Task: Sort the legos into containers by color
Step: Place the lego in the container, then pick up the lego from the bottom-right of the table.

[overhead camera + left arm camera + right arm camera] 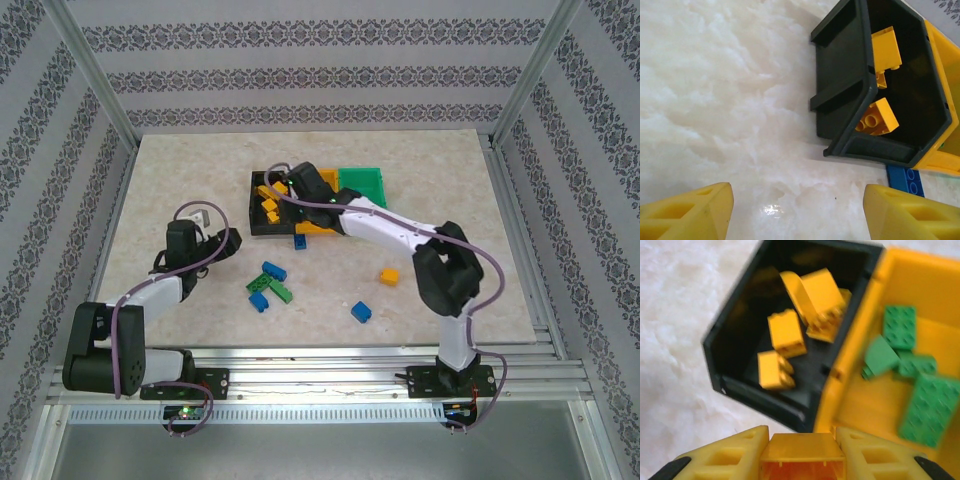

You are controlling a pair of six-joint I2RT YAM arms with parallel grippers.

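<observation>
My right gripper point(802, 437) is shut on a yellow-orange lego point(802, 450), held above the near rims of the black bin point(732, 352) and the orange-yellow bin point(850, 365). Several yellow legos point(786, 332) lie in the black bin, and green legos point(900, 330) lie in the orange-yellow bin. In the top view the right gripper point(297, 184) hovers over the row of bins, with the green bin point(362, 182) to its right. My left gripper point(799, 210) is open and empty over bare table, just short of the black bin point(840, 90) and a blue lego point(905, 180).
Loose legos lie on the table in front of the bins: blue ones point(273, 270) point(362, 312) point(259, 301), green ones point(279, 291), an orange one point(389, 276), and a blue one point(300, 241) against the bins. Metal frame posts and patterned walls surround the table.
</observation>
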